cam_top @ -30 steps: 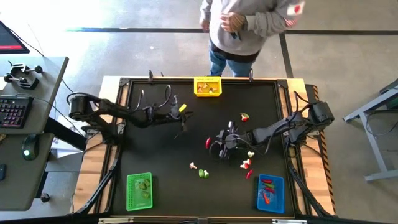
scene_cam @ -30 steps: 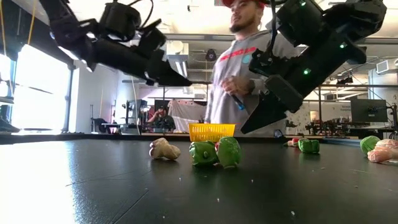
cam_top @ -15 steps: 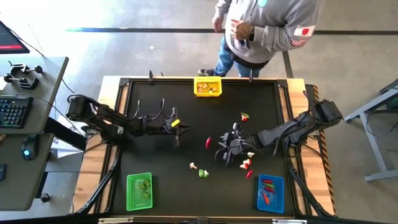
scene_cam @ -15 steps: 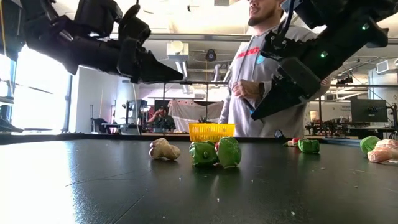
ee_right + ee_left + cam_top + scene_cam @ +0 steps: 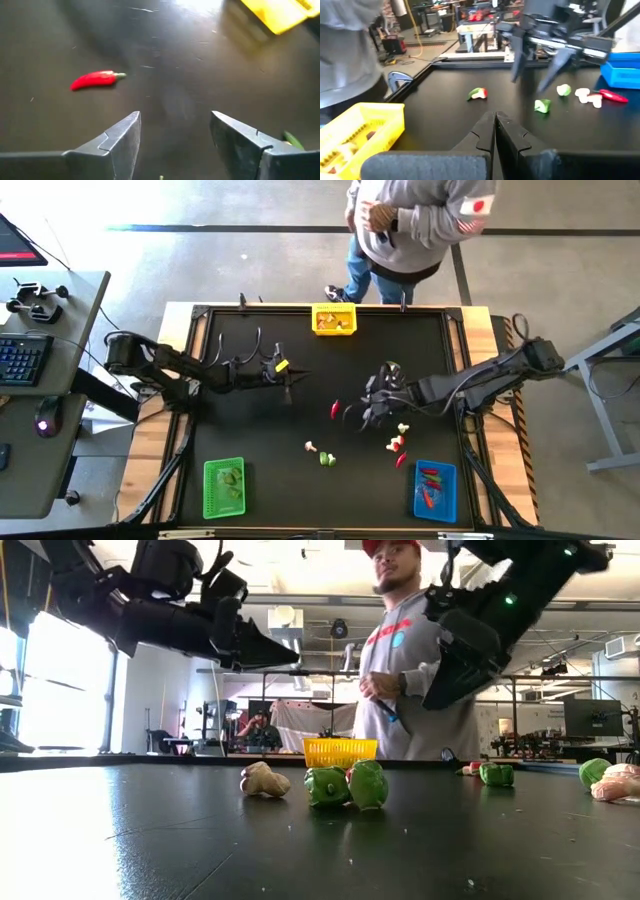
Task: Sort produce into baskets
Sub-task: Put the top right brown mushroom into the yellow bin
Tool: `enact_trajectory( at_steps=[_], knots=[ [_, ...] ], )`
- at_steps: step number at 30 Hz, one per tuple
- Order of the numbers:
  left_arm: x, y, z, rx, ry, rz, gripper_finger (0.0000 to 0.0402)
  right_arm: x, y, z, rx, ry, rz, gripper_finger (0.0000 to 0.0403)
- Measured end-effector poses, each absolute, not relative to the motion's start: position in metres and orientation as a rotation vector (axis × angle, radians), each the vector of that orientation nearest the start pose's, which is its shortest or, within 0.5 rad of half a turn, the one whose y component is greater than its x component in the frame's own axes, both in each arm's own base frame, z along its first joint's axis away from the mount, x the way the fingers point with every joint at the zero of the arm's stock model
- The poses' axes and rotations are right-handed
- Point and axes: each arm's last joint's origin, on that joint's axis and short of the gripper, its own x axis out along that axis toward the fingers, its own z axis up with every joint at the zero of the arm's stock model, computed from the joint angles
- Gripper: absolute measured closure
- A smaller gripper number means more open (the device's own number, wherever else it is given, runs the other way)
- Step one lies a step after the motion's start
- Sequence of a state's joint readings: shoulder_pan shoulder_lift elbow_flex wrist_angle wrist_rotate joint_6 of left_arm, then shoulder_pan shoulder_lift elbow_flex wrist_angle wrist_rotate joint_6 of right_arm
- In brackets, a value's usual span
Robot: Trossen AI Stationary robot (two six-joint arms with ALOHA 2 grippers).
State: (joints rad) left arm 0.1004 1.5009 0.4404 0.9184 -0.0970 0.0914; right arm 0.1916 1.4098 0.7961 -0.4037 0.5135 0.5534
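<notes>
1. The left end effector (image 5: 291, 380) hangs above the table (image 5: 250, 435) left of the middle, its two fingers (image 5: 496, 131) pressed together on nothing.
2. The right end effector (image 5: 362, 406) hangs over the middle of the table with its fingers (image 5: 122, 137) spread wide and nothing between them.
3. A red chili pepper (image 5: 335, 409) lies on the table just left of the right end effector, apart from its fingers.
4. The yellow basket (image 5: 334, 319) sits at the far edge in the middle, the green basket (image 5: 223, 486) at the near left corner, the blue basket (image 5: 435, 489) at the near right; each holds some pieces.
5. A tan piece (image 5: 311, 446) and green pieces (image 5: 327, 459) lie near the middle toward the near edge.
6. A cluster of red and whitish pieces (image 5: 398, 443) lies on the table just beyond the blue basket.
7. A red-and-green piece (image 5: 478, 93) lies on the far side of the right end effector.
8. A person (image 5: 415, 220) in a grey sweatshirt stands beyond the far edge.
</notes>
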Motion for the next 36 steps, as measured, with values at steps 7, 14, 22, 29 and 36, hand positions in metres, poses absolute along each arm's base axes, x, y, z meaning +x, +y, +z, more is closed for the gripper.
enact_trajectory(
  at_steps=[7,14,22,29,36],
  knots=[
    [0.267,0.033,0.168,0.105,0.157,0.182,0.0401,0.254,0.032,0.211,0.338,0.948,-0.673,0.0174],
    [0.267,0.032,0.166,0.105,0.181,0.181,0.0401,0.246,0.031,0.208,0.487,1.065,-0.703,0.0174],
    [0.266,0.032,0.164,0.106,0.204,0.179,0.0401,0.237,0.015,0.185,0.550,1.105,-0.802,0.0174],
    [0.266,0.033,0.164,0.110,0.206,0.184,0.0401,0.231,-0.007,0.176,0.558,1.098,-0.897,0.0174],
    [0.266,0.033,0.163,0.104,0.208,0.186,0.0401,0.230,-0.041,0.178,0.475,1.062,-1.002,0.0175]
  ],
)
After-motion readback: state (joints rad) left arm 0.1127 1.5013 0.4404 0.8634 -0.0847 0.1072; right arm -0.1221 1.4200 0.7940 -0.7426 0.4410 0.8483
